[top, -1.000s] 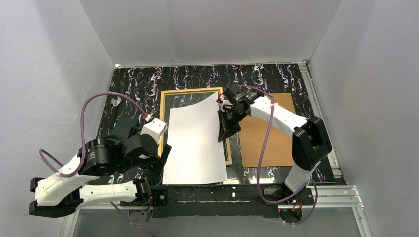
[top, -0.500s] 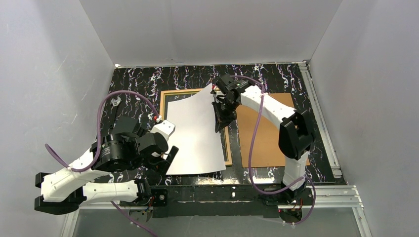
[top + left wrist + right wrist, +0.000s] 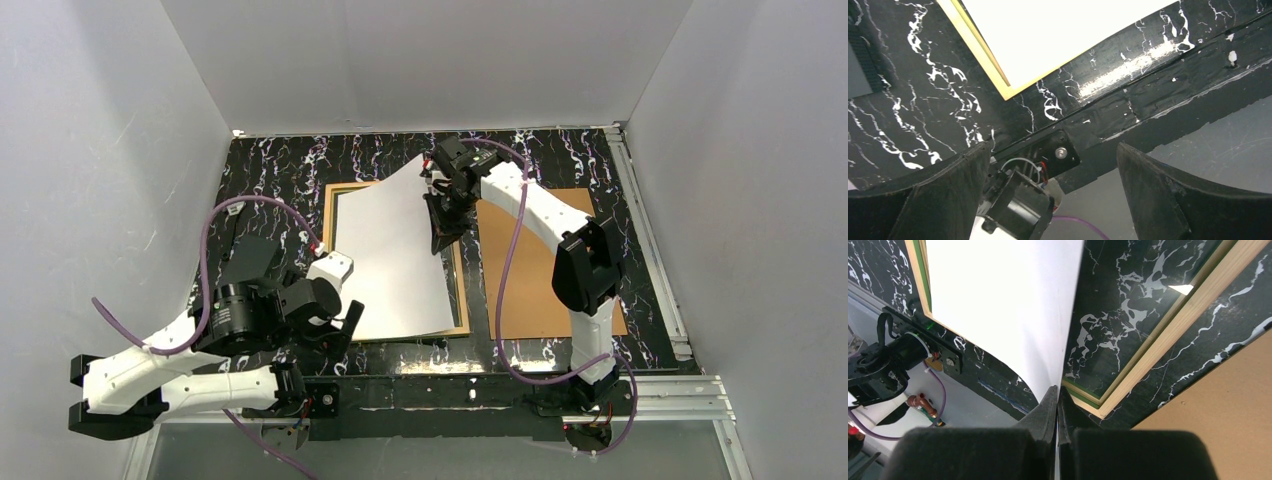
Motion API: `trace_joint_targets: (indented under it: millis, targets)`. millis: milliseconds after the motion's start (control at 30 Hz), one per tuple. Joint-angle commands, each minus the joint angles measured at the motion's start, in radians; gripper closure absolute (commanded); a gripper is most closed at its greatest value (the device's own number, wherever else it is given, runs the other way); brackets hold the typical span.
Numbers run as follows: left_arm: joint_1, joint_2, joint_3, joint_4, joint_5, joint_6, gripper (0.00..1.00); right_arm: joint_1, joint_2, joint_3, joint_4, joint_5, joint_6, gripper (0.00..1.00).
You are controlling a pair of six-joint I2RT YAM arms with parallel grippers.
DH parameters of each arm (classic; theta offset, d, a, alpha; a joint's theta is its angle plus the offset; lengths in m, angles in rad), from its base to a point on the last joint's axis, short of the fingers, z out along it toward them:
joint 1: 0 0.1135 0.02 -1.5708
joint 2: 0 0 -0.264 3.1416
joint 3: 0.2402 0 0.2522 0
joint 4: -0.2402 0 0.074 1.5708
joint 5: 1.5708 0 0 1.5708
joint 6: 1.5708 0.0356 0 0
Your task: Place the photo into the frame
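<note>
The photo (image 3: 398, 250) lies white back up, its near part inside the frame (image 3: 329, 240), its far right corner lifted. The frame lies face down with its tan back edge up. My right gripper (image 3: 440, 228) is shut on the photo's right edge and holds it raised; in the right wrist view the white sheet (image 3: 1008, 305) runs from between my shut fingers (image 3: 1048, 412) above the frame's corner (image 3: 1103, 407). My left gripper (image 3: 340, 325) is open and empty beside the frame's near left corner (image 3: 1005, 92); the photo (image 3: 1048, 35) shows inside it.
A brown backing board (image 3: 545, 265) lies on the black marbled table (image 3: 270, 180) right of the frame. The table's black front rail (image 3: 450, 390) runs along the near edge. Grey walls close in on three sides.
My right gripper has moved left and away with the photo's edge, drawing the sheet up into the frame. My left gripper has shifted slightly right, near the frame's corner.
</note>
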Motion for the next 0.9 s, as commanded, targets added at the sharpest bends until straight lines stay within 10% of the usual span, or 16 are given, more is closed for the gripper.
trace_joint_targets:
  millis: [0,867]
  targets:
    - [-0.005,0.008,-0.050,0.006,0.018,-0.071,0.02,-0.007,-0.001,0.059,-0.016,0.027,-0.014,0.99]
    - [-0.005,-0.014,-0.043,-0.017,-0.044,-0.093,0.02,-0.019,-0.088,0.007,0.097,0.056,-0.079,0.99]
